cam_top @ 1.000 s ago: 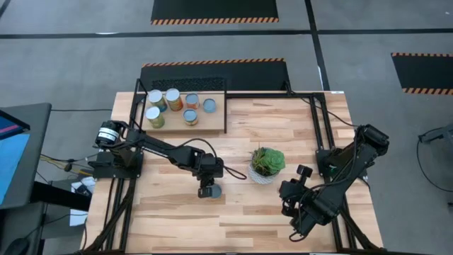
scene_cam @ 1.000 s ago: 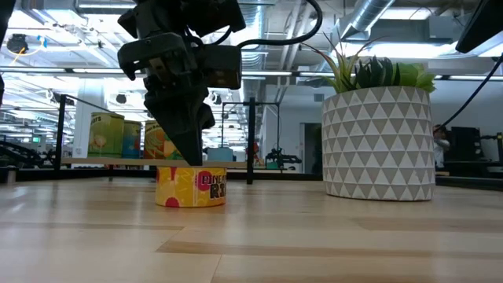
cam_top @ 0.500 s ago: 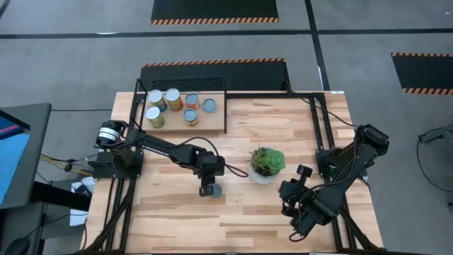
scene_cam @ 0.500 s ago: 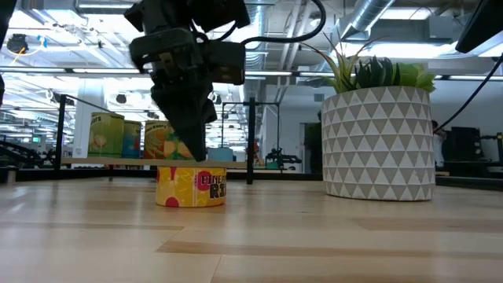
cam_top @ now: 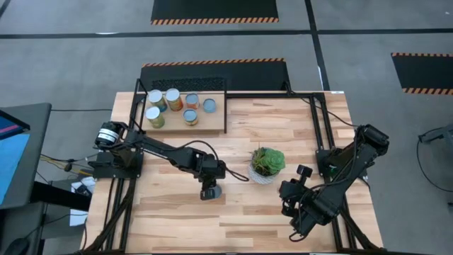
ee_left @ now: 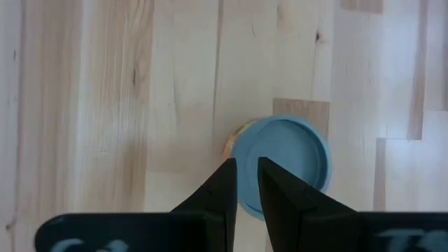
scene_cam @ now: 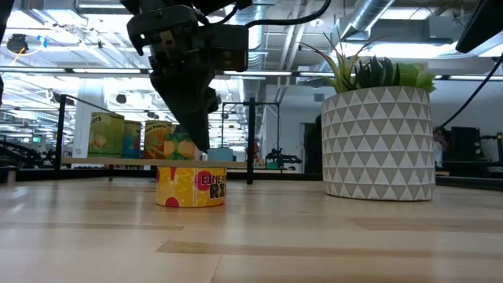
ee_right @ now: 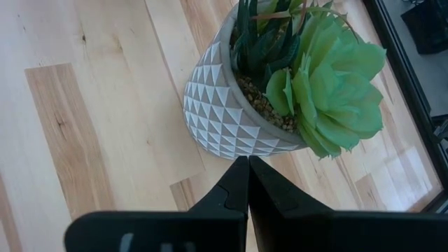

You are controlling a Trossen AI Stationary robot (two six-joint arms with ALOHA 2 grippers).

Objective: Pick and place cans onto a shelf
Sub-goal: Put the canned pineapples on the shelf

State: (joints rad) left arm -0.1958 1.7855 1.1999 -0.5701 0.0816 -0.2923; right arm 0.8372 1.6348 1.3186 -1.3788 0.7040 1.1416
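The left end effector [cam_top: 207, 191] has shifted over the yellow can [scene_cam: 191, 186].
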